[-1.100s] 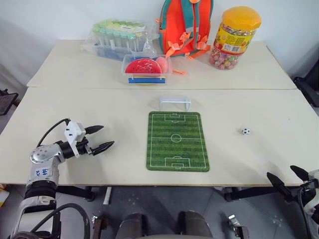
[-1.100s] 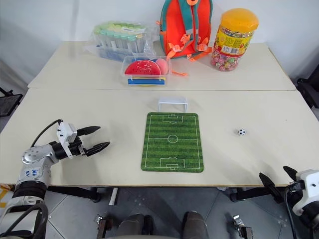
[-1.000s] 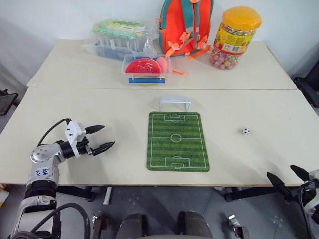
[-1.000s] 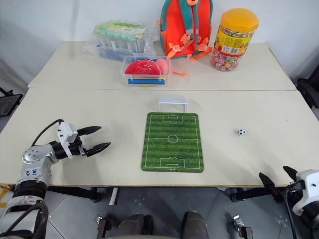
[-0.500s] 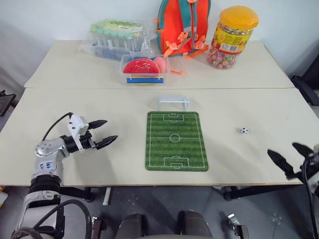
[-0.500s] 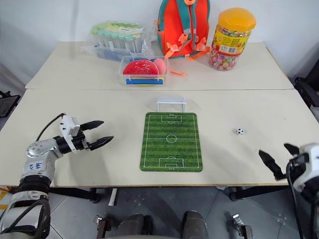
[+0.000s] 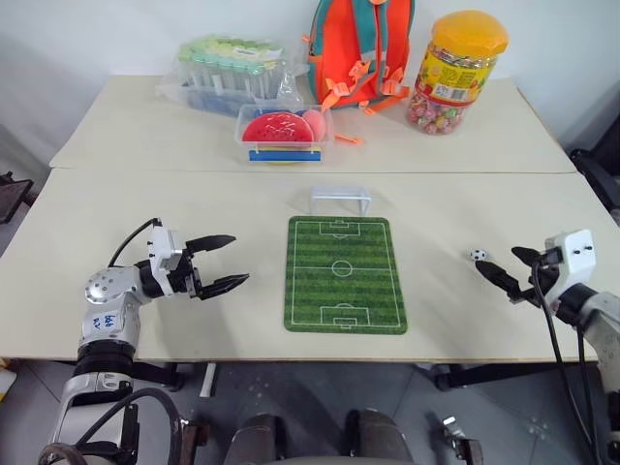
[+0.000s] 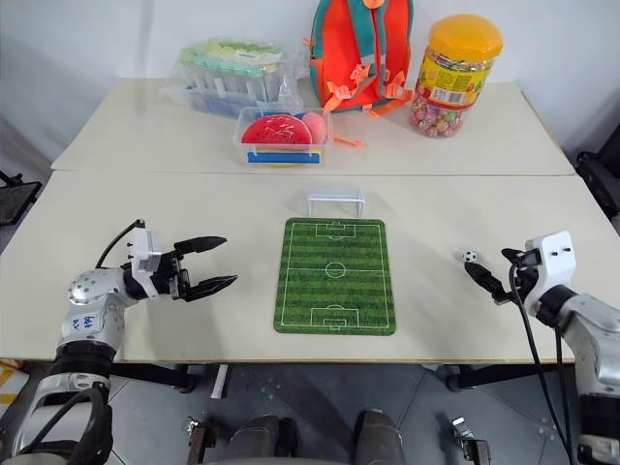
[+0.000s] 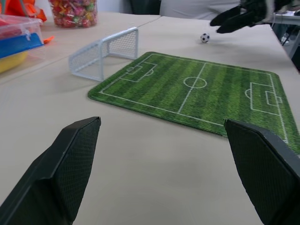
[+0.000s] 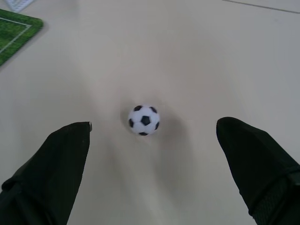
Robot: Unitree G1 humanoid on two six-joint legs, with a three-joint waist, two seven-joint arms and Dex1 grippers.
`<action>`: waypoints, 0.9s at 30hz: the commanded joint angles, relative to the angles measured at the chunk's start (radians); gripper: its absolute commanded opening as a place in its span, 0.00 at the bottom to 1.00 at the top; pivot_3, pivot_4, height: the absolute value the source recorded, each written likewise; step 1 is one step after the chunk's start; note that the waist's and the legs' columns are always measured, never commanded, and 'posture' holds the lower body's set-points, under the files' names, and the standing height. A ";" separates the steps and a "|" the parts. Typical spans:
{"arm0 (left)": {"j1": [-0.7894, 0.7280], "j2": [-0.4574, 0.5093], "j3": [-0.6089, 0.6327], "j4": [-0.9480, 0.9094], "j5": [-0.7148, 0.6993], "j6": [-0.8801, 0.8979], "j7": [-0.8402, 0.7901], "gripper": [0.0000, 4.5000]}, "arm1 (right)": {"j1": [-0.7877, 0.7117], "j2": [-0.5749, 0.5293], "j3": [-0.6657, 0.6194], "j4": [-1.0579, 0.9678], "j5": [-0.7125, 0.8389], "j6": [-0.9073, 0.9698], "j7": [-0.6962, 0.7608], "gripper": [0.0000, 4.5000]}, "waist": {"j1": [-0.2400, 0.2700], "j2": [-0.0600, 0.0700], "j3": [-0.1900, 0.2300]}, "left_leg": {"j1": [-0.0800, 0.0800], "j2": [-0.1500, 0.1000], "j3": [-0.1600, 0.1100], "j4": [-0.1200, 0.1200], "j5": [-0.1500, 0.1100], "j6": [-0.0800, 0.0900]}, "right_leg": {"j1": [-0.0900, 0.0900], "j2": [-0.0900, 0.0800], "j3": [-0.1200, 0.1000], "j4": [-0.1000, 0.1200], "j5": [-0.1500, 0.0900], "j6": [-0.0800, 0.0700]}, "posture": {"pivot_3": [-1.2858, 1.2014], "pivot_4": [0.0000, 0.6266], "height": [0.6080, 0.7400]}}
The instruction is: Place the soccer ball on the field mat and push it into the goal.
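The soccer ball point(image 7: 478, 256), tiny and white with black patches, lies on the bare table right of the field mat point(image 7: 344, 274). The green mat lies flat at the table's middle. The white goal point(image 7: 340, 201) stands just beyond the mat's far short edge. My right gripper point(image 7: 495, 258) is open just in front of the ball; the right wrist view shows the ball point(image 10: 144, 120) a little ahead, between the two fingers, apart from both. My left gripper point(image 7: 237, 260) is open and empty over the table left of the mat, pointing toward it.
At the back stand a clear box with a red disc point(image 7: 282, 134), a clear case of tubes point(image 7: 231, 70), an orange backpack point(image 7: 360, 44) and a yellow-lidded candy jar point(image 7: 457, 73). A seam point(image 7: 194, 171) crosses the table behind the goal.
My right gripper has come up from below the table's front edge and moved forward to the ball. My left gripper has shifted right toward the mat and turned to face it.
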 commanded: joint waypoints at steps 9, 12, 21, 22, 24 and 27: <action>0.056 0.011 0.029 -0.122 -0.033 0.042 0.041 1.00 | -0.197 0.043 0.101 0.284 -0.097 -0.137 0.076 1.00 | -0.001 0.000 0.000 | 0.000 0.002 0.000 0.001 0.000 0.000 | 0.000 0.000 0.000 0.000 0.000 0.000 | 0.52 0.24 1.00; 0.062 0.011 0.028 -0.131 -0.035 0.044 0.048 1.00 | -0.207 0.046 0.106 0.314 -0.110 -0.139 0.069 0.96 | -0.001 0.000 0.000 | 0.000 0.002 0.000 0.001 0.000 0.000 | 0.000 0.000 0.000 0.000 0.000 0.000 | 0.52 0.24 1.00; 0.064 0.009 0.026 -0.123 -0.033 0.036 0.051 1.00 | -0.149 0.039 0.073 0.260 -0.099 -0.137 0.065 0.32 | -0.001 0.000 0.000 | 0.000 0.002 0.000 0.000 0.000 0.000 | 0.000 0.000 0.000 0.000 0.000 0.000 | 0.52 0.24 1.00; 0.063 0.008 0.024 -0.119 -0.032 0.033 0.047 1.00 | -0.139 0.037 0.071 0.244 -0.098 -0.136 0.063 0.26 | 0.000 0.000 0.000 | 0.000 0.002 0.000 0.000 0.000 0.000 | 0.000 0.000 0.000 0.000 0.000 0.000 | 0.52 0.24 1.00; 0.060 0.009 0.018 -0.107 -0.027 0.023 0.033 1.00 | -0.114 0.029 0.077 0.182 -0.101 -0.129 0.066 0.19 | 0.001 0.000 0.000 | 0.000 0.002 -0.001 0.000 0.000 0.000 | 0.000 0.000 0.000 0.000 0.000 0.000 | 0.52 0.24 1.00; 0.066 0.017 0.004 -0.086 -0.022 -0.004 -0.023 1.00 | -0.093 0.027 0.099 -0.058 -0.072 -0.051 0.058 0.19 | 0.000 0.001 0.001 | 0.000 0.002 -0.001 0.000 0.000 0.000 | 0.000 0.000 0.000 0.000 0.000 0.000 | 0.52 0.24 1.00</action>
